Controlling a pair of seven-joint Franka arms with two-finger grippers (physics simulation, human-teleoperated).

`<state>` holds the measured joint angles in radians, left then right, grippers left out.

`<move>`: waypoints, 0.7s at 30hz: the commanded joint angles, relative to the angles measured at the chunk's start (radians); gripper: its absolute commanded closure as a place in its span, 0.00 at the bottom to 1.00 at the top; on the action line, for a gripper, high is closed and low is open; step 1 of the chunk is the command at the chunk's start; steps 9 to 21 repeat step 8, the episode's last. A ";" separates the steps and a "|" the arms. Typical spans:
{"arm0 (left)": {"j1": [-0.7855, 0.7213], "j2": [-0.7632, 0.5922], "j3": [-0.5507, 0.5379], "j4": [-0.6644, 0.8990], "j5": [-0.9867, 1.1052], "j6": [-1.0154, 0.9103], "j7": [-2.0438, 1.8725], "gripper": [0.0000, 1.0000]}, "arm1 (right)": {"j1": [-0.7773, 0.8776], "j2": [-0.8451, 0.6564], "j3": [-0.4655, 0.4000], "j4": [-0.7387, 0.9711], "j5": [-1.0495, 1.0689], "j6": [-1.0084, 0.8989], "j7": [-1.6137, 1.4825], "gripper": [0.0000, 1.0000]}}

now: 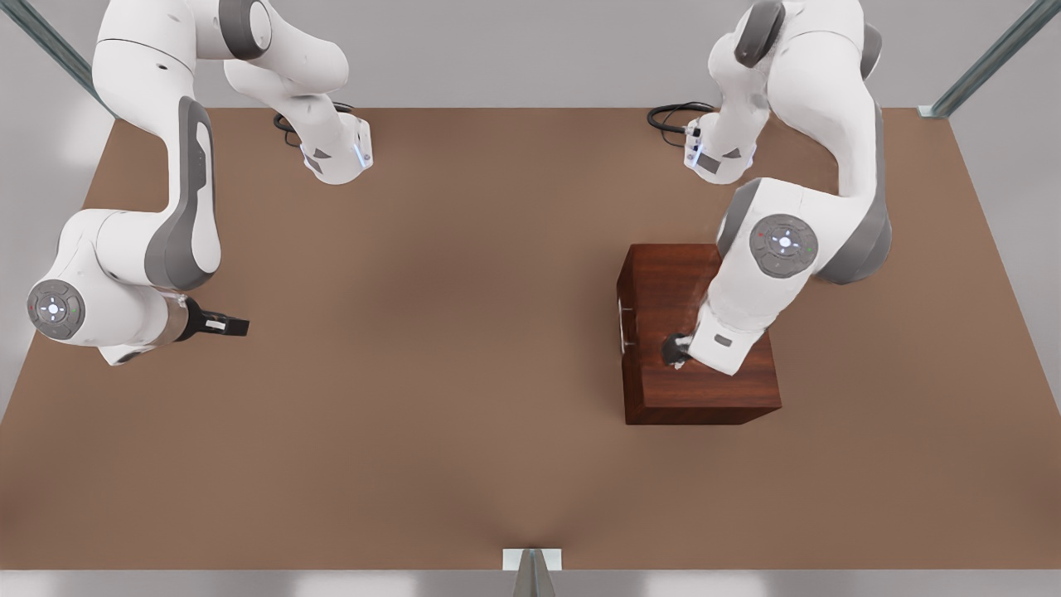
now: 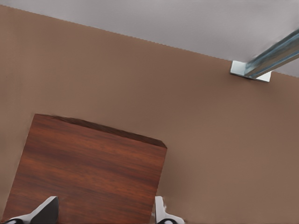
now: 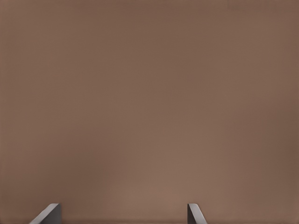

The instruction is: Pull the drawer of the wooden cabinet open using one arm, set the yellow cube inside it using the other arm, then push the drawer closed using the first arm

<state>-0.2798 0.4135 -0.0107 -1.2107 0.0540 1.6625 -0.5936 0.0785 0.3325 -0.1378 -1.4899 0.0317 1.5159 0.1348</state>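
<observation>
Our left gripper [image 1: 675, 352] hangs low off a bent arm at the front view's right, fingers [image 2: 46, 211] spread wide. Our right gripper [image 1: 236, 326] waits at the front view's left, pointing sideways, its fingers [image 3: 49, 213] parted too.

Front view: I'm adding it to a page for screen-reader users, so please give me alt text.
A dark wooden cabinet with its drawer shut stands on a brown table towards the front view's right, with the left hand over its top. The right hand waits over bare table at the front view's left.
</observation>
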 commanded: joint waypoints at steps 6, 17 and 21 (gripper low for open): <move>0.088 -0.216 0.043 -0.257 -0.031 0.011 0.687 0.00 | 0.000 -0.001 0.000 0.000 -0.001 0.000 -0.037 0.00; 0.090 -0.213 0.043 -0.253 -0.036 0.003 0.686 0.00 | -0.002 -0.001 0.000 0.000 -0.003 0.000 -0.038 0.00; 0.090 -0.213 0.043 -0.253 -0.036 0.003 0.686 0.00 | -0.002 -0.001 0.000 0.000 -0.003 0.000 -0.038 0.00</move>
